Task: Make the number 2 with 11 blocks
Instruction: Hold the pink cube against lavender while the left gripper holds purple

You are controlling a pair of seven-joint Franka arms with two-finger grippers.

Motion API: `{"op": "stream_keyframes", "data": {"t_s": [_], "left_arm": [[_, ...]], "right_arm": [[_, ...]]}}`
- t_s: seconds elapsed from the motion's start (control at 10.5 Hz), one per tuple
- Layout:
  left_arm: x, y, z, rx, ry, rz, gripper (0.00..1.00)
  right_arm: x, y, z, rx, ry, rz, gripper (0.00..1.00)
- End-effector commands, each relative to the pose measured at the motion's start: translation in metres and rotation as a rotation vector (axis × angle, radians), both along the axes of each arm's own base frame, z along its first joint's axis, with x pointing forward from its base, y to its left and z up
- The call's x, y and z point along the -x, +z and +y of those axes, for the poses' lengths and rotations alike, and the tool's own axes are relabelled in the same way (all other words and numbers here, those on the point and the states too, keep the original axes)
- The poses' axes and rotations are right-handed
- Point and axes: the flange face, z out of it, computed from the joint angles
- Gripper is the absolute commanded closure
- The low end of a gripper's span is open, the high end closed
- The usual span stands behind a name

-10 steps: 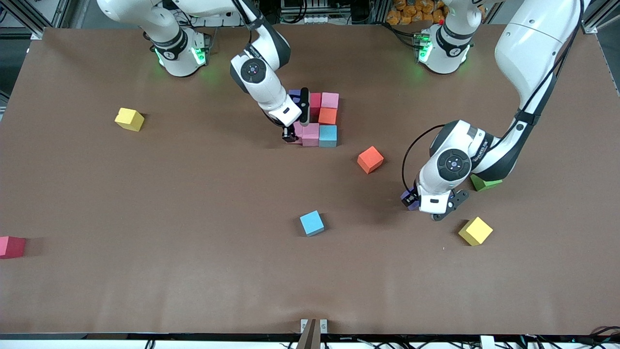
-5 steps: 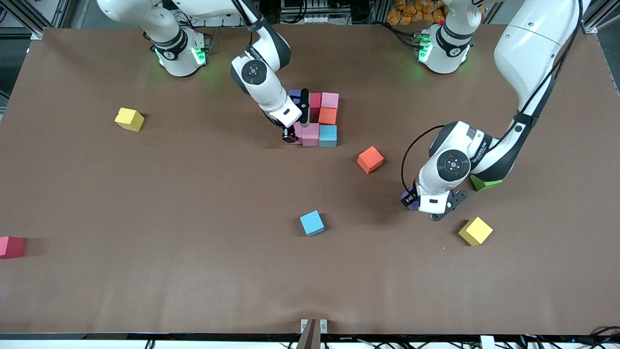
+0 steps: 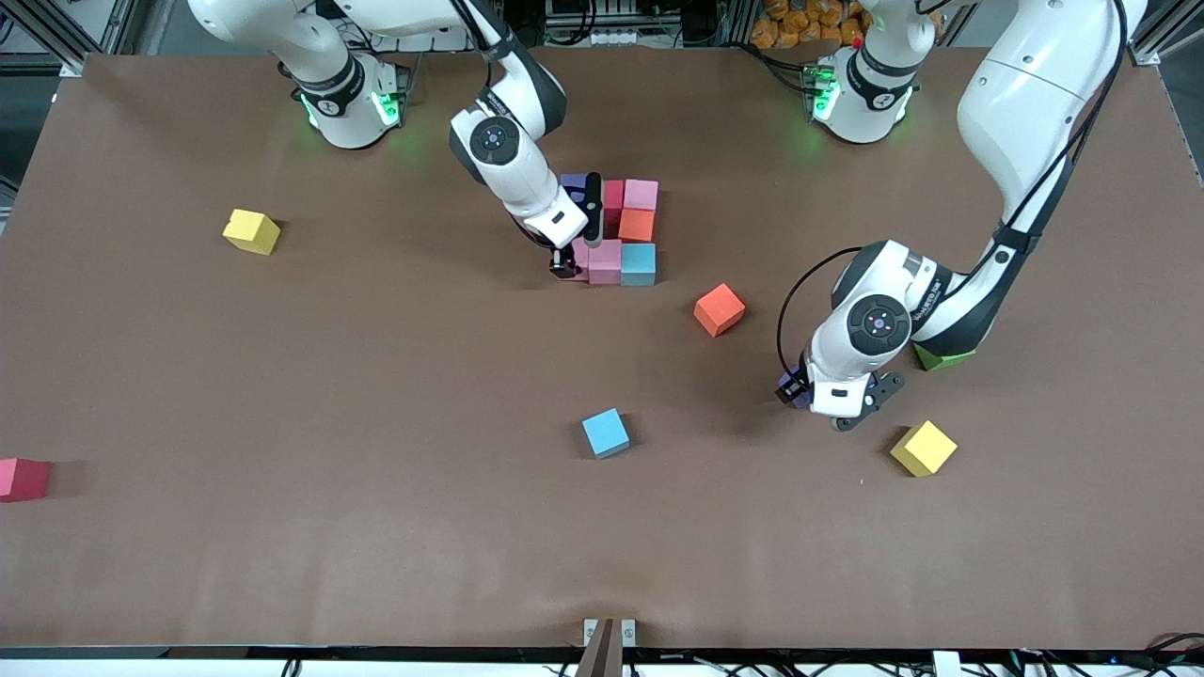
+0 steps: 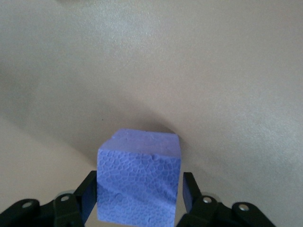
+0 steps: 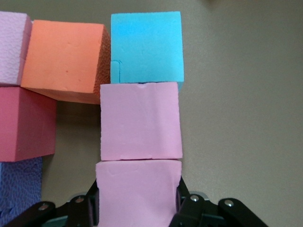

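My right gripper (image 3: pixel 567 264) is shut on a pink block (image 5: pixel 138 191), low at the table. That block stands in a row with a second pink block (image 5: pixel 141 120) and a light blue block (image 5: pixel 147 46). Beside them are an orange block (image 3: pixel 637 225), a pink block (image 3: pixel 641 194), a red block (image 3: pixel 612 195) and a purple block (image 3: pixel 571 180). My left gripper (image 3: pixel 797 388) is open around another purple block (image 4: pixel 139 182) just above the table, toward the left arm's end. Loose orange (image 3: pixel 719 309), light blue (image 3: pixel 605 432) and yellow (image 3: pixel 923 448) blocks lie apart.
A green cube (image 3: pixel 942 357) sits under the left arm's forearm. Another yellow cube (image 3: pixel 251 230) lies toward the right arm's end. A red cube (image 3: pixel 21 478) lies at the table's edge at that same end.
The left arm has come down a little around the purple block. The right arm has barely moved.
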Motion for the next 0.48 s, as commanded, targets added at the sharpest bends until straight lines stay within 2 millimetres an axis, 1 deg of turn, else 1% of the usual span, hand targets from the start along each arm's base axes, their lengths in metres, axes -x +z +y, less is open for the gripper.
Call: {"op": "stream_keyframes", "data": {"t_s": [0.0, 0.1, 0.29, 0.38], "left_arm": [[-0.0077, -0.0018, 0.0166, -0.005, -0.025, -0.026, 0.94], [-0.0098, -0.0012, 0.0208, -0.001, -0.016, -0.033, 1.0], [-0.0106, 0.0, 0.0216, 0.0, -0.013, -0.037, 1.0], [-0.011, 0.0017, 0.0217, -0.001, -0.011, -0.04, 1.0]], "right_arm": [[-0.0058, -0.0036, 0.0033, -0.005, -0.024, 0.002, 0.64], [-0.0061, -0.0039, 0.0036, -0.005, -0.024, 0.002, 0.55], [-0.0071, -0.0034, 0.0034, -0.006, -0.025, 0.0, 0.54], [-0.0065, -0.0034, 0.004, -0.007, -0.024, 0.001, 0.51]]}}
